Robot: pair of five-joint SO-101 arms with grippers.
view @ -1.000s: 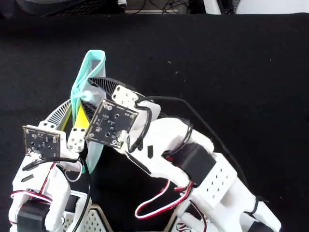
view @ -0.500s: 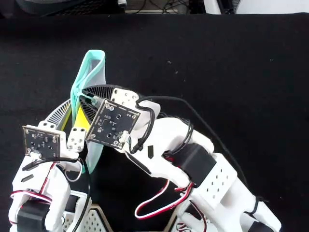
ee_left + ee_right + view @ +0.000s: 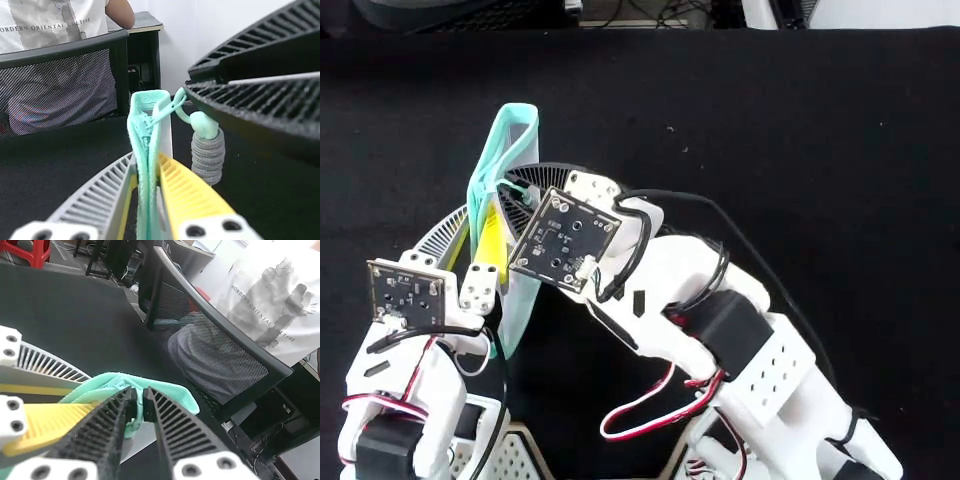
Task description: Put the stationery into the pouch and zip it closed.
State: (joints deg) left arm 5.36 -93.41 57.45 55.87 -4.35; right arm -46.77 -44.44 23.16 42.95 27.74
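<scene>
Zipping: right tool (image 3: 139, 402) pinching the zip pull (image 3: 202, 125), left tool (image 3: 148, 165) clamping the pouch (image 3: 515, 135) edge.
Pouch's long axis running away from both arms; zip pull seemingly just beyond left tool.

- so the pouch (image 3: 510, 135) is held on its edge above the table (image 3: 770, 150), over on the left half
- left gripper (image 3: 147, 170) clamps the pouch's near end
- right gripper (image 3: 138, 402) sits just right of it, farther along, pinching the zipper pull (image 3: 204, 125)
</scene>
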